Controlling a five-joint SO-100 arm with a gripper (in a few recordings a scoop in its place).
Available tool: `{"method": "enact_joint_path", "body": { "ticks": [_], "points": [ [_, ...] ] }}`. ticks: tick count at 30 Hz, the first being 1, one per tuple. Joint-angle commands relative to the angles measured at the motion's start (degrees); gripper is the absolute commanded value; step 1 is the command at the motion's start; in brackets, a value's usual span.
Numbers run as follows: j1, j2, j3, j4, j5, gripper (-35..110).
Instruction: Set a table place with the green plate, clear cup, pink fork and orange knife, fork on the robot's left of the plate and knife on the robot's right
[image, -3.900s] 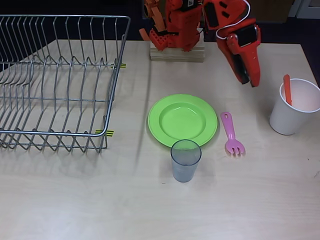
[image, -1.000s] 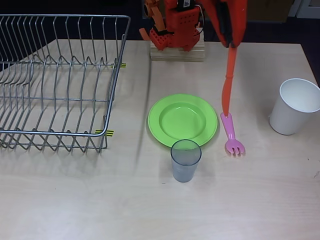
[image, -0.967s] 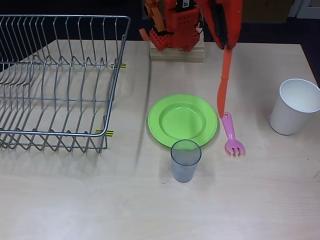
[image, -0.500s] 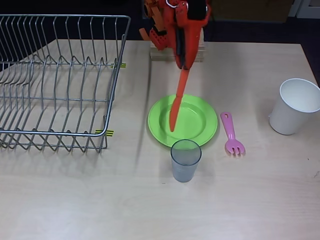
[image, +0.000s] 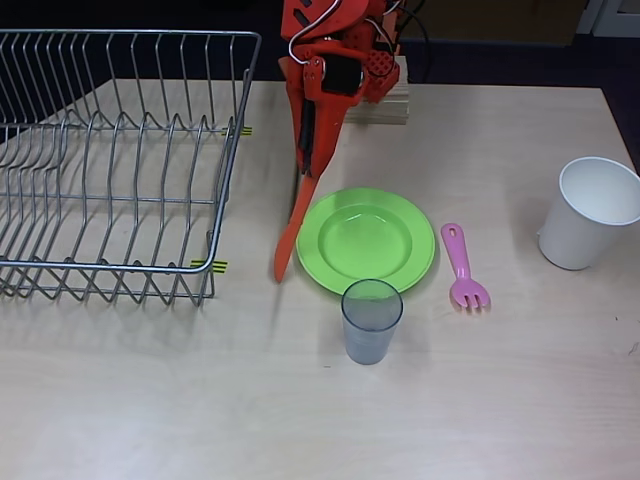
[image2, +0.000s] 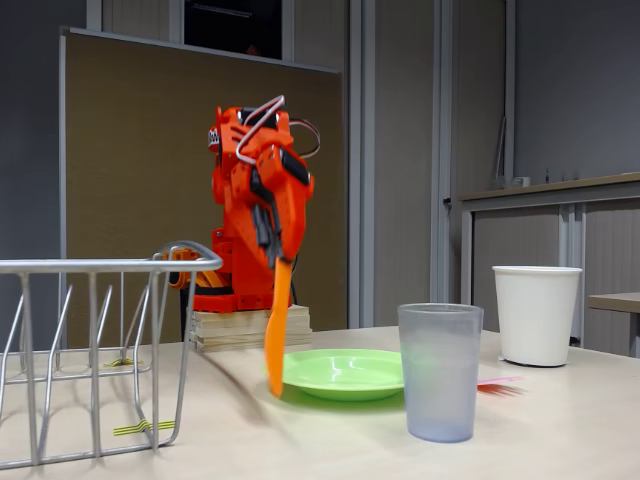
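gripper (image: 305, 165) clamped on orange knife (image: 290, 233) at frame centre, blade hanging just left of green plate (image: 366, 240), pink fork (image: 463, 268) right of it

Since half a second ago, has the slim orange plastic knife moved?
Yes. The orange knife went leftward in the overhead view, from over the round green plate to its left edge.

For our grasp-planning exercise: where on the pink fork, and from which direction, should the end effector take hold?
Grip the pink fork at mid-handle, coming straight down from above. It lies flat on the table, so only a top-down approach fits. The fingers should close across its narrow width. The green plate sits close on the overhead view's left, so keep that finger tight to the handle.
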Motion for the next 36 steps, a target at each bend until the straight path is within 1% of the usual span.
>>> {"method": "enact_joint_path", "body": {
  "ticks": [1,5,13,17,23,26,30,36],
  "points": [
    [1.14,-0.88,0.26,-1.76,-2.11,0],
    [2.11,-3.25,0.88,-4.48,-3.08,0],
    [4.31,-6.24,2.55,-9.93,0.26,0],
    [5.19,-7.03,3.52,-11.16,1.41,6],
    [5.19,-6.77,4.04,-10.99,2.29,15],
    [5.01,-5.98,4.22,-10.02,2.55,17],
    [4.22,-4.04,4.31,-8.44,2.46,17],
    [1.23,2.81,4.31,-4.13,2.37,10]
  ]
}}
